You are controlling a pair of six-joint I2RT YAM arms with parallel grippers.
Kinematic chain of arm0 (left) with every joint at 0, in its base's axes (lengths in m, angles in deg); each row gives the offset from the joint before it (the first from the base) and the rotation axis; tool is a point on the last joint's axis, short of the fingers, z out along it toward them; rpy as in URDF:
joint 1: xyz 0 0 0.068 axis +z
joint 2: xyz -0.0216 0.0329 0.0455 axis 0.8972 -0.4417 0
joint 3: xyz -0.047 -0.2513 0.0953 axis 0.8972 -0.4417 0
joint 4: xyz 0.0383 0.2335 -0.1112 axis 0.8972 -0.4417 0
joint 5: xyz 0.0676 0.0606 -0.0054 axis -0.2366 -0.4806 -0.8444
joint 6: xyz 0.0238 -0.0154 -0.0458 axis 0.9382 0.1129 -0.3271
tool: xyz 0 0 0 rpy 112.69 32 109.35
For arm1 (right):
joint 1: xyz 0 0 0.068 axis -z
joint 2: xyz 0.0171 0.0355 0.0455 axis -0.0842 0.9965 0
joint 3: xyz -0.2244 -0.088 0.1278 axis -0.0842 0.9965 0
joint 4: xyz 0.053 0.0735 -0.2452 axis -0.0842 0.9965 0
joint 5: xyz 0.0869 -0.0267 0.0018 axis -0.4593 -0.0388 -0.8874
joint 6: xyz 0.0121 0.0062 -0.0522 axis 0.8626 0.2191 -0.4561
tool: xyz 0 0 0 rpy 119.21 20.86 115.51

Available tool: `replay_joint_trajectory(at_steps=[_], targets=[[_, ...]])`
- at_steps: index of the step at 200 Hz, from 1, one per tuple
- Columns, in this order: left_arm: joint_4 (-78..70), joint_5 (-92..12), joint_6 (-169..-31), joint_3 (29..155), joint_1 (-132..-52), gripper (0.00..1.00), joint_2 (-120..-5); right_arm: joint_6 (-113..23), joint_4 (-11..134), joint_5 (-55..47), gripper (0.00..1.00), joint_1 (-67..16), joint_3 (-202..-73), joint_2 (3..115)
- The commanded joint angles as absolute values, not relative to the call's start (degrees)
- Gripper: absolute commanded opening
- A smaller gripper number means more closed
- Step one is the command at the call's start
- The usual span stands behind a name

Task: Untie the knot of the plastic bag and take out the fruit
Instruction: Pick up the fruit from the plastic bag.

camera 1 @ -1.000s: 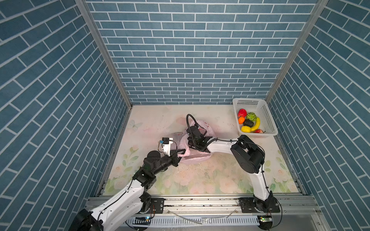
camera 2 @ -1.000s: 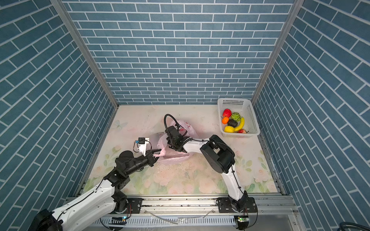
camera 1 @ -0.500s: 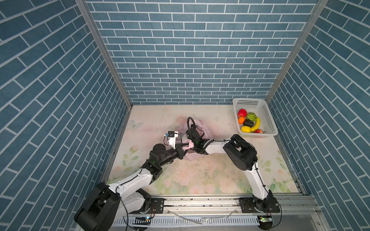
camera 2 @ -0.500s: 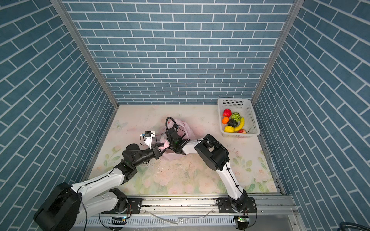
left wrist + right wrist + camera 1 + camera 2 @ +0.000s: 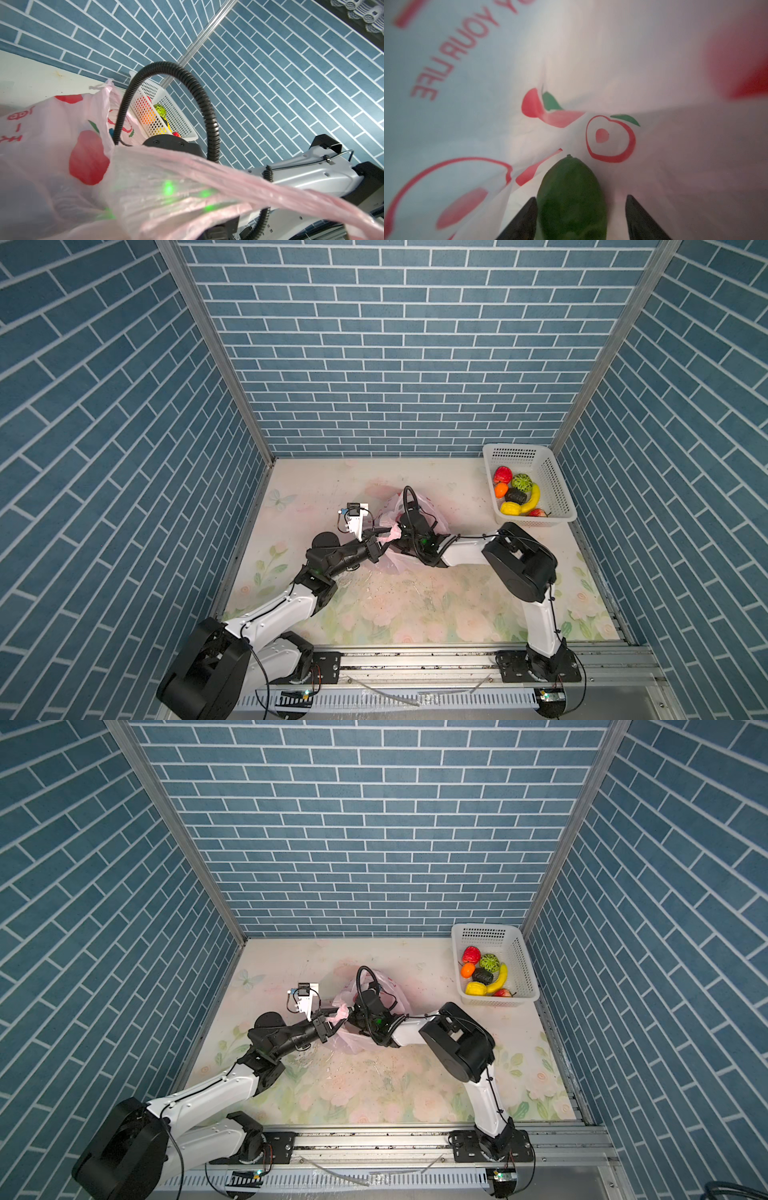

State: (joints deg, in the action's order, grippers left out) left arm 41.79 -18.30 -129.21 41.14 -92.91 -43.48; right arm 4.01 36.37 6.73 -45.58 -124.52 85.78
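Two arms meet at the bag (image 5: 395, 563), which lies slumped near the middle of the table (image 5: 415, 614), its pale pink film partly hidden under the wrists. The left gripper (image 5: 384, 536) is closed tight on a bunched fold of the bag's film on the side nearest it. In the left wrist view that film runs as a stretched, pleated pink band across the picture.

The right gripper's fingers are inside the bag and out of sight in both top views. Its wrist view shows two dark fingers (image 5: 527, 216) standing apart with a green fruit (image 5: 571, 187) between them. One finger lies against the fruit's side and the other stands clear of it, so the jaws are spread around the fruit, not clamped on it. The fruit is smooth, dark green and oval, with a small stem nub at its far end, and it rests on the bag's inner film.

Seen from inside the bag, red capitals read mirrored as "YOUR LIFE". Part of another line beyond them is cut off and blurred. Red apple outlines with green leaves are printed beside the words. On the outside, the left wrist view shows a solid red fruit print and red characters too skewed to read.

Seven fruits (image 5: 515, 495) lie in the white basket (image 5: 555, 481) at the table's far right corner, well apart from the bag. Two are red, one is ridged green, one orange and one dark. Two are yellow, one of them a banana (image 5: 534, 497).
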Motion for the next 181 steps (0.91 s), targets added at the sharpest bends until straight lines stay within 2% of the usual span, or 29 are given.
replay_joint_trajectory(at_steps=[1, 40, 73, 130, 181], targets=[[47.45, -14.3, -132.22, 41.89, -92.53, 0.0, -45.03, 2.33, 46.82, 12.84, 0.66, -44.01, -119.36, 78.22], [55.44, -10.79, -138.18, 40.64, -92.66, 0.0, -48.18, 2.34, 61.98, 16.1, 0.66, -42.84, -116.75, 69.32], [55.8, -11.56, -137.9, 36.11, -92.62, 0.0, -47.81, 2.2, 68.89, 15.54, 0.67, -42.68, -117.8, 67.75], [58.91, -12.22, -136.99, 32.93, -92.53, 0.0, -49.17, 0.71, 60.6, 12.65, 0.69, -43.07, -118.93, 71.62], [67.34, -11.51, -139.21, 34.34, -92.47, 0.0, -55.66, -1.68, 51.92, 13.67, 0.72, -45.02, -122.54, 78.48]])
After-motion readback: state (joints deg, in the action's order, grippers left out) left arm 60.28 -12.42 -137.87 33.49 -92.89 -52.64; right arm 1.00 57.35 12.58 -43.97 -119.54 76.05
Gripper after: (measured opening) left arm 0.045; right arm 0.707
